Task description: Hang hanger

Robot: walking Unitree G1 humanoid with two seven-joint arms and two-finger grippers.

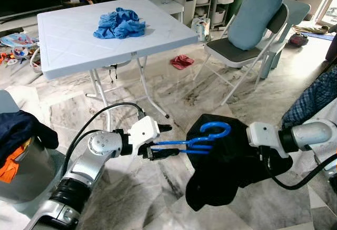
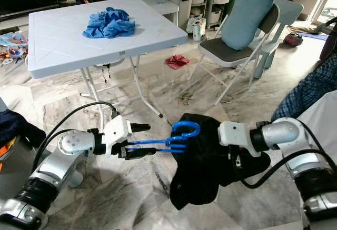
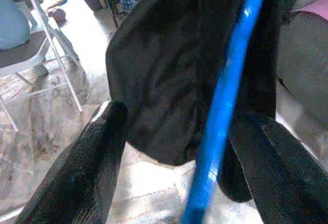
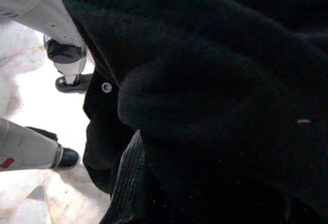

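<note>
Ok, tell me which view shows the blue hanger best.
The left eye view: one side of the blue hanger shows, hook up, against the black garment, its end at the left tool. The right eye view shows much the same. The left wrist view gives one blurred blue bar; the right wrist view shows dark cloth.
</note>
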